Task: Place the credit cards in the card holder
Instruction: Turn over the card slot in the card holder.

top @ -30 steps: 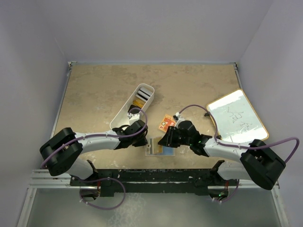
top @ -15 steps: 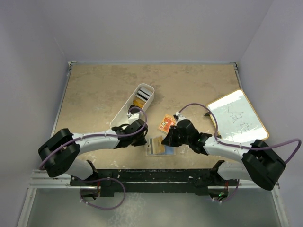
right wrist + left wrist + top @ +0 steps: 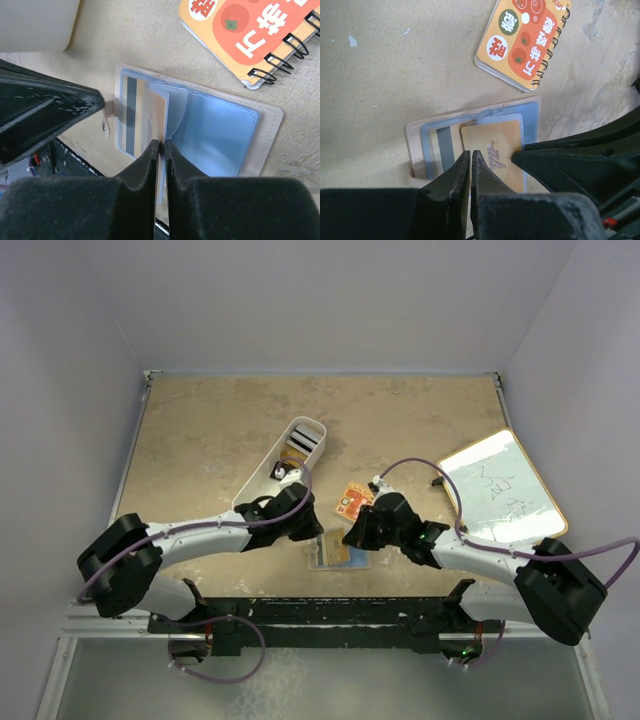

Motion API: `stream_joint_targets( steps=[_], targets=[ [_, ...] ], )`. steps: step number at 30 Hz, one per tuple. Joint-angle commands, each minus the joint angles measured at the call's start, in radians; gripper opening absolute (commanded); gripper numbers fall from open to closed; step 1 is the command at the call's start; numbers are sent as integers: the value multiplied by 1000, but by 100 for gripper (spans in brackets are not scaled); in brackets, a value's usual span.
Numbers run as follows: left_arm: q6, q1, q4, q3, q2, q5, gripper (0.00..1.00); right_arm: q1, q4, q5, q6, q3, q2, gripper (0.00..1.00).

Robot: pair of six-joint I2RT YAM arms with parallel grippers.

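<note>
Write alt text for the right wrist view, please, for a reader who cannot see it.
The right gripper, nearly shut, pinches a clear sleeve of the open beige card holder, which lies on the table with a gold card in one sleeve. An orange spiral notebook lies beyond it.

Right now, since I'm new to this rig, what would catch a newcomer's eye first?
The two pincers meet over the open card holder at the near middle of the table: the left pincer shut over a gold card, the right pincer pinching a clear sleeve. An orange spiral notebook lies just beyond it.
</note>
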Motion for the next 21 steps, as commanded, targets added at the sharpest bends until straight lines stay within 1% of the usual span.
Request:
stream_joint_targets(
  steps=[1, 6, 17, 21],
  targets=[
    [6, -1, 94, -8, 54, 51, 0, 1, 18, 15, -7, 5, -3, 14],
    [9, -1, 118, -14, 112, 67, 0, 1, 17, 1, -7, 3, -6, 18],
    [7, -1, 110, -14, 166, 78, 0, 0, 11, 7, -2, -5, -18, 19],
    [4, -2, 130, -11, 182, 98, 0, -1, 30, -20, -2, -5, -19, 24]
  ],
)
